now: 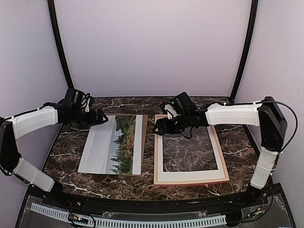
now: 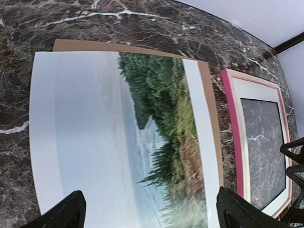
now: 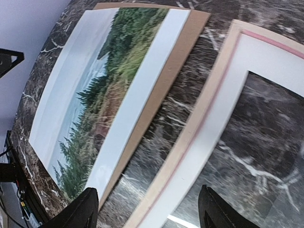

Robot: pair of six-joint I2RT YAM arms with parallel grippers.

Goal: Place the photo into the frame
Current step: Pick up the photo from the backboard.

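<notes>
Seen from above, the photo lies flat on a brown backing panel on the left of the dark marble surface. It is just beside the frame and not yet in it. The frame lies flat on the right, holding a white mat board with marble showing through its window. The left tool hovers at the photo's far edge, and the right tool hovers over the frame's far left corner. In the left wrist view the left tool has its jaws wide apart with nothing between them, above the print. The photo has broad white margins, dark conifers and a grassy slope down the middle, and pale water and sky beside them. It lies smooth and uncurled, with the panel peeking out along two sides. The step in hand looks like taking up the photo. A thin sheet lying flat gives little to pinch, so coming in low at one margin and lifting gently should avoid creasing it. In the right wrist view the right tool also has its jaws apart and empty, over the strip of marble between panel and frame. There it could steady the frame while the photo is brought square over the mat.
</notes>
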